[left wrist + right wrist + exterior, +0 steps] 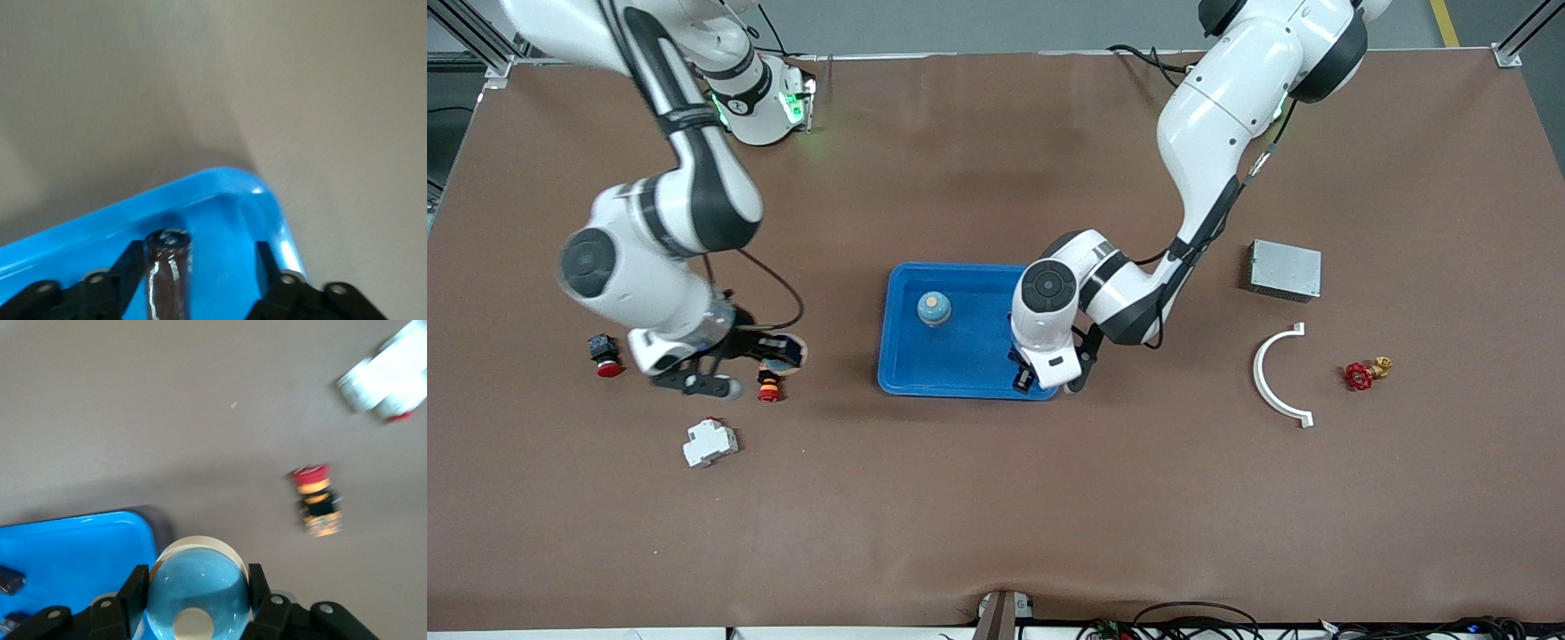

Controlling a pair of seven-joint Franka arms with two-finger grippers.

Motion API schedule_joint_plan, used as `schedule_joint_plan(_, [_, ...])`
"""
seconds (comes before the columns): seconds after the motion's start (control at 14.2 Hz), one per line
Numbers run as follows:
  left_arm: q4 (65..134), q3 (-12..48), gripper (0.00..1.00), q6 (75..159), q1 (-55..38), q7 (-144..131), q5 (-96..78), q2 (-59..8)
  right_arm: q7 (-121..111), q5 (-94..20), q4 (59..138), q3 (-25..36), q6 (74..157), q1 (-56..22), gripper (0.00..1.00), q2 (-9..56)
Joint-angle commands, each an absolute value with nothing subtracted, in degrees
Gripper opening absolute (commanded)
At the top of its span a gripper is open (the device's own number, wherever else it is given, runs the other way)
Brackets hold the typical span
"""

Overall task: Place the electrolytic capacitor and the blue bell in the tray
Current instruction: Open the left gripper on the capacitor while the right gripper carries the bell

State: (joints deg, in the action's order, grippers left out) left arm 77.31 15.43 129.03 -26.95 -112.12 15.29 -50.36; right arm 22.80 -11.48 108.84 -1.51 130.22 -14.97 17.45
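My left arm bends down low, and its left gripper [200, 280] hangs over the tray's corner with its fingers spread apart. My right arm reaches out too, and the right gripper [193, 603] squeezes the blue bell [198, 590].

We find no legible text, label, brand, number or sign in any of the three views. The only candidate is a small dark emblem on the white base of the right arm [763, 107], well away from the tray [898, 356] and toward the right arm's end of the table; its form cannot be read as a letter or a logo. The green lights beside that emblem carry no characters.
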Motion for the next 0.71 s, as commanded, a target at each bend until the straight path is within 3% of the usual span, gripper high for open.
schedule_joint_plan(0.0, [78.05, 15.55, 1.0, 122.9, -22.78, -105.24, 15.03, -43.0, 32.48, -12.83, 111.27, -0.7, 136.03, -20.81, 0.0, 17.82])
schedule_joint_plan(0.21, [78.05, 15.91, 1.0, 115.07, -17.69, -91.63, 13.98, -36.67, 40.23, -12.83, 110.05, -0.7, 140.97, -25.21, 0.0, 22.83])
schedule_joint_plan(0.63, [78.31, 15.47, 1.0, 103.47, -8.45, -59.3, 10.19, -27.26, 50.17, -12.66, 100.83, -0.7, 140.54, -29.35, 0.0, 33.03])
